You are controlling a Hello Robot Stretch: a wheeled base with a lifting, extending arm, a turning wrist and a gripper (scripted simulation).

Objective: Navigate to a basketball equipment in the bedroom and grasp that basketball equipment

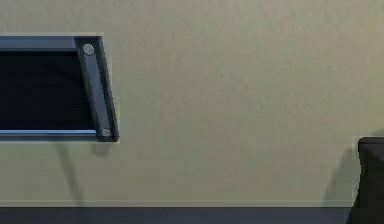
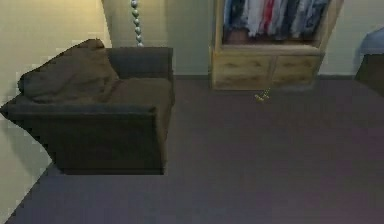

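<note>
One dark brown armchair (image 2: 105,105) sits at the near left of the arm side view, against a pale yellow wall (image 2: 40,30). One pale beaded pole (image 2: 136,22) rises just behind it. Far across the room stands one wooden wardrobe (image 2: 270,65) with hanging clothes (image 2: 275,18) above two drawers (image 2: 240,68). One small pale object (image 2: 263,97) lies on the floor just in front of it, and one blue shape (image 2: 372,55) sits at the far right edge. The floor (image 2: 280,160) is dull purple-grey carpet.

In the forward view, one dark screen in a grey frame (image 1: 95,90) hangs at the left of a beige wall (image 1: 230,110), and one dark shape (image 1: 372,170) sits at the right edge.

I cannot tell the gripper's state, nor where the basketball equipment is
</note>
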